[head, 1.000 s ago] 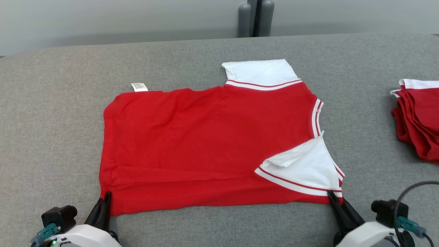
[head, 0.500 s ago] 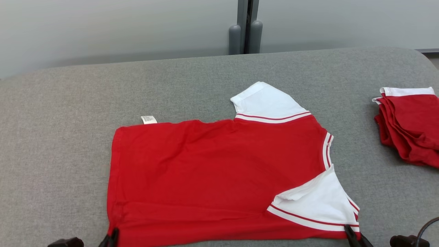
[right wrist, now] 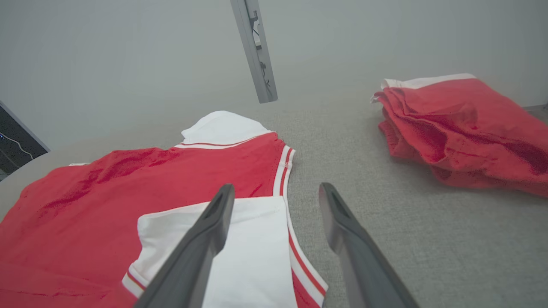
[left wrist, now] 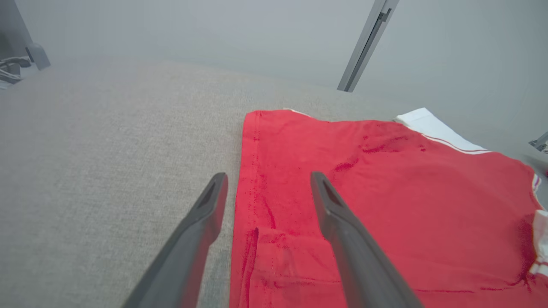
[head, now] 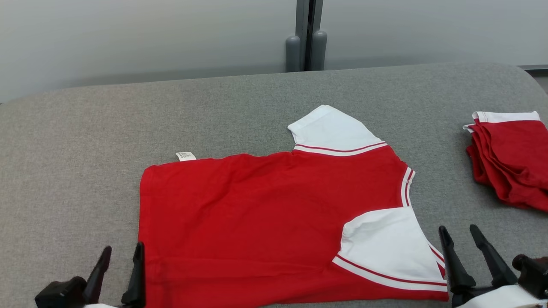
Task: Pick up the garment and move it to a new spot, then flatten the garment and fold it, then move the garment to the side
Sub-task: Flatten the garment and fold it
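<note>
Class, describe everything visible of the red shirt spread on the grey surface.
The red shirt is a soft-looking knit with red-and-white striped trim. It lies nearly flat on the grey surface, neckline toward the robot's right. The white near sleeve is folded onto the body; the white far sleeve sticks out. A white label pokes from the far edge.

A robotics test lab: a wide bench [head: 85, 128] padded in grey fabric stands against plain pale partition panels [head: 128, 38] joined by a grey metal post [head: 302, 30]. The robot's left end effector [head: 123, 247] and right end effector [head: 457, 228] show at its near edge, a stack of matching red garments [head: 513, 162] sits at one end, and loose cables [left wrist: 10, 70] lie beyond a corner.
</note>
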Robot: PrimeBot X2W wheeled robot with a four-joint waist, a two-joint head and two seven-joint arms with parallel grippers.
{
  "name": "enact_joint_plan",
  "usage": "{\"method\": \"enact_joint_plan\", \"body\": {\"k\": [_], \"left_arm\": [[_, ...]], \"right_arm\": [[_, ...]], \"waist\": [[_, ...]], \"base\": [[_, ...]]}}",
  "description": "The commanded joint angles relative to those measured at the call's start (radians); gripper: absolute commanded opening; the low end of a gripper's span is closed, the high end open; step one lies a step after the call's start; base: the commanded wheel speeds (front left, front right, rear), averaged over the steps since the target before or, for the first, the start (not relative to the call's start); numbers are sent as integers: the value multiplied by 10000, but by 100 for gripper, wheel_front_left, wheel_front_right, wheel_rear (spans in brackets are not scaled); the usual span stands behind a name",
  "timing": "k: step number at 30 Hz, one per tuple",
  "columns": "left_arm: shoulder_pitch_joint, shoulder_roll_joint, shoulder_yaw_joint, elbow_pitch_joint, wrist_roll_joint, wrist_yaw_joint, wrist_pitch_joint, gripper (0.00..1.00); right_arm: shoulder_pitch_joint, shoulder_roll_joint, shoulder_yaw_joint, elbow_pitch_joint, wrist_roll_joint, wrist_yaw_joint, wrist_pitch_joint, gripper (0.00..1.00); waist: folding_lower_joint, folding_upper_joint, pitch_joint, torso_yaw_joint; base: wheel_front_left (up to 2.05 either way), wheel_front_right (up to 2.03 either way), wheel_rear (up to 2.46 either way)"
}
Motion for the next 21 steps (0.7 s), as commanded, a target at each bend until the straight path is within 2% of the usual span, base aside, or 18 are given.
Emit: {"method": "enact_joint_plan", "body": {"k": [1, 9, 21], "left_arm": [[-310, 84, 127, -174, 237, 130, -293, 100], [-872, 456, 248, -720, 919, 329, -672, 100], [-1068, 555, 226, -908, 880, 479, -378, 100]], "right_arm": [[-214, -67, -125, -290, -157, 2, -105, 100], [-914, -99, -337, -1341, -582, 2, 241, 100], [-1136, -35, -345, -1625, -519, 2, 408, 100]], "waist": [[0, 0, -90, 4], [0, 0, -356, -54], [0, 0, -74, 32]], "base": [[0, 0, 0], [0, 0, 0], [0, 0, 0]]}}
